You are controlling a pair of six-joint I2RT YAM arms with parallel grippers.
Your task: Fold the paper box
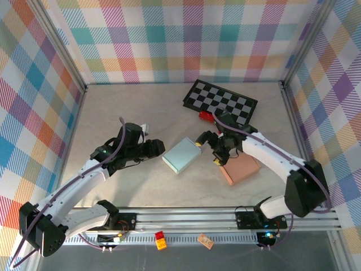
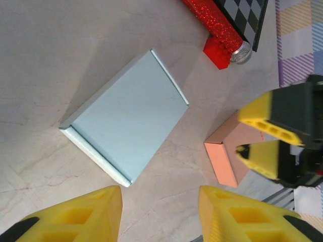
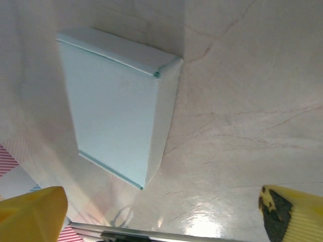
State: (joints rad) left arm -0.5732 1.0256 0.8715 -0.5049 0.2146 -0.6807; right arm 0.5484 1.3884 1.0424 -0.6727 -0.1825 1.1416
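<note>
Marbled table (image 1: 113,113), bearing a black-and-white checkerboard (image 1: 221,101) at the far side. A pale blue paper box (image 1: 182,155) lies flat at mid-table between the two grippers, with a salmon box (image 1: 241,168) near its right, under the right arm. Left gripper (image 2: 159,196), fingers apart and empty, just left of the blue box. Right gripper (image 3: 161,209), fingers spread wide and empty, just right of it. Red glitter tube (image 2: 214,22) and red block (image 2: 218,52), side by side at the checkerboard's near edge.
</note>
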